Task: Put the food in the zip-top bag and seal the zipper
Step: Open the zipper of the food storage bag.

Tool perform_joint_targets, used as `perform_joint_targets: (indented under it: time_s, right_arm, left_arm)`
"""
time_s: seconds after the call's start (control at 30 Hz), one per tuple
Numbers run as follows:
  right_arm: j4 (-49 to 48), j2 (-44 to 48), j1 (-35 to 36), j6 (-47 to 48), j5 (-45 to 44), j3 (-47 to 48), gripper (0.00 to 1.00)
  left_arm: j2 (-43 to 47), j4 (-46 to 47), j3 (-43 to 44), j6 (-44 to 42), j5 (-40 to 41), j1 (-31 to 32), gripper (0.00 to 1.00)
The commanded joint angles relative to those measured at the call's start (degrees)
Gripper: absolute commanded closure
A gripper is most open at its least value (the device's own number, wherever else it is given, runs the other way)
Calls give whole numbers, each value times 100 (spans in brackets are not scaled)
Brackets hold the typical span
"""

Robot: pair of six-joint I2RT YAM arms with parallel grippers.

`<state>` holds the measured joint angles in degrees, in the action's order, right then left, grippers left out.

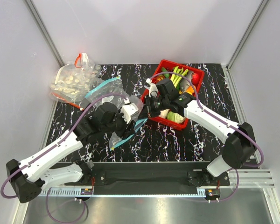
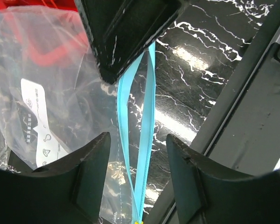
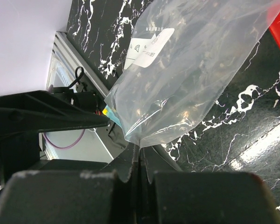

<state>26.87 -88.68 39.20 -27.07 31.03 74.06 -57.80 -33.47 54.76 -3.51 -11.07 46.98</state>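
Note:
The zip-top bag is a clear crinkly bag with a white label, held up off the table left of the red basket. My right gripper is shut on one clear edge of it. The bag's teal zipper runs as two strips between the fingers of my left gripper, which is open with a gap on each side of the strips. The food stays in the basket: green stalks and a white piece.
The red basket stands on the black marbled table at the back right, with red and orange toy produce in it. A second clear bag with a red zipper and small white pieces lies at the back left. Walls close in three sides.

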Motion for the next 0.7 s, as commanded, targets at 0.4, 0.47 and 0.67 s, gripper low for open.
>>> perform_joint_targets:
  time_s: [0.4,0.47,0.67]
  right_arm:
    - [-226,203,-44,-61,228,152,99]
    - [-244,220,-44,-62,255,126,99]
    - [-323,246,-44,-123,334,108,99]
  left_arm:
    - [-214,113,-256,175,193,22,70]
    - [-232,139,-291,193,254,22,75]
    - [-390,139,-343,280,351,22,68]
